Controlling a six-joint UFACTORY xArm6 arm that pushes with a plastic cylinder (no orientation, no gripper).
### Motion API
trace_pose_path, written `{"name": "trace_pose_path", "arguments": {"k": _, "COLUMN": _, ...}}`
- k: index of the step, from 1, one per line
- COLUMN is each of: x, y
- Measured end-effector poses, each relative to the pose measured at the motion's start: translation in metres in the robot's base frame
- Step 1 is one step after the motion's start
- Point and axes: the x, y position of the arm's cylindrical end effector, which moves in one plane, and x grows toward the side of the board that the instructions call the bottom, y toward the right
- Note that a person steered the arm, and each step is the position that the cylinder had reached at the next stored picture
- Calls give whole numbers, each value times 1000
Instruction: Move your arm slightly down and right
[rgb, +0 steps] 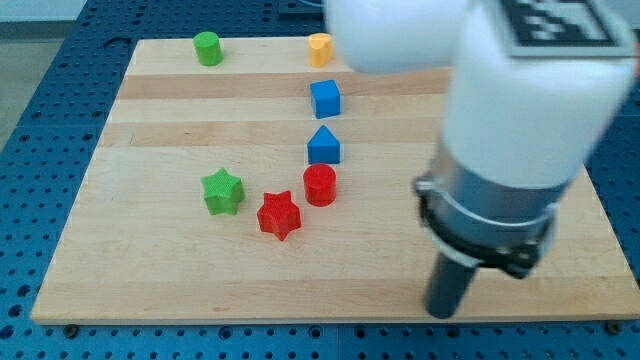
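Observation:
My tip (443, 312) is the lower end of a dark rod under the big white and grey arm at the view's right, near the board's bottom edge. It touches no block. The nearest blocks lie to its upper left: a red cylinder (320, 185), a red star (279, 214) and a green star (222, 191). A blue house-shaped block (324, 146) sits above the red cylinder, and a blue cube (325, 98) above that. A yellow block (320, 48) and a green cylinder (208, 48) stand near the board's top edge.
The blocks lie on a pale wooden board (150, 270) set on a blue perforated table (40, 120). The arm's body hides the board's upper right part.

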Motion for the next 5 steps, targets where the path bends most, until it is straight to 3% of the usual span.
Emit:
{"name": "trace_pose_path", "arguments": {"k": 2, "x": 1, "y": 60}}
{"name": "trace_pose_path", "arguments": {"k": 5, "x": 1, "y": 70}}
